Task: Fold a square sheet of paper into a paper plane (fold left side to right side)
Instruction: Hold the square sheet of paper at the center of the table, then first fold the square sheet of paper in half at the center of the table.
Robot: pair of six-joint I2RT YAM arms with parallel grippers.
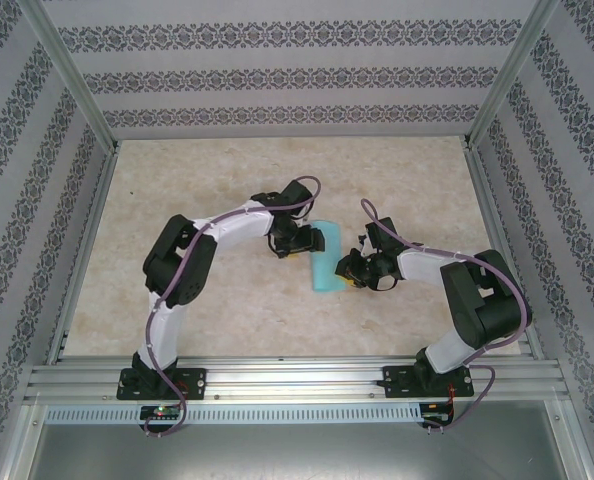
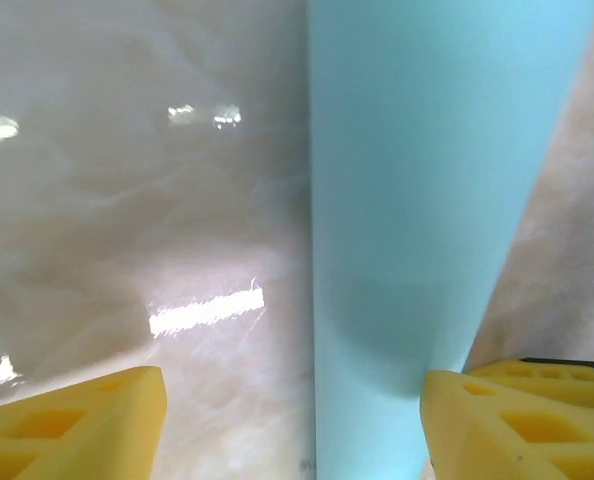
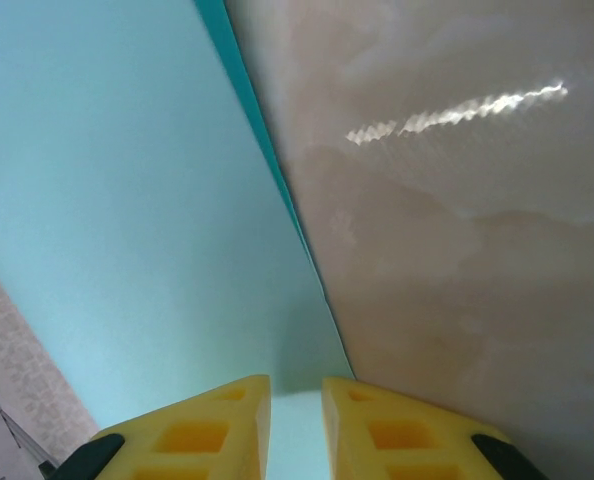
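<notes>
From the overhead camera I see the turquoise sheet (image 1: 327, 258) lying near the middle of the desk (image 1: 217, 180) as a narrow strip. Its long side runs away from the arm bases, so it reads as doubled over rather than square. Both arms reach in toward it. The left gripper (image 1: 295, 242) sits just beside the strip's far left edge, and the right gripper (image 1: 351, 272) just beside its near right edge, with the strip between the two.

On my left wrist feed, the left gripper (image 2: 293, 390) has its yellow fingers (image 2: 87, 425) set wide apart, closed on nothing. The sheet (image 2: 407, 200) runs up the picture as a long band from between them. It is hard against the right-hand finger and well clear of the other. Bare marbled desk (image 2: 127, 200) with glare spots lies on the other side.

On the right wrist feed, the right gripper (image 3: 297, 390) has its fingers (image 3: 192, 435) drawn close. A slim gap is left between the tips, and turquoise shows in it. The sheet (image 3: 127, 200) spreads across the left of the picture, and a darker turquoise line runs along its edge (a second layer beneath, as best I can read it). To the right is shiny desk (image 3: 457, 260). I cannot tell whether those fingers pinch the paper or merely rest over it.
</notes>
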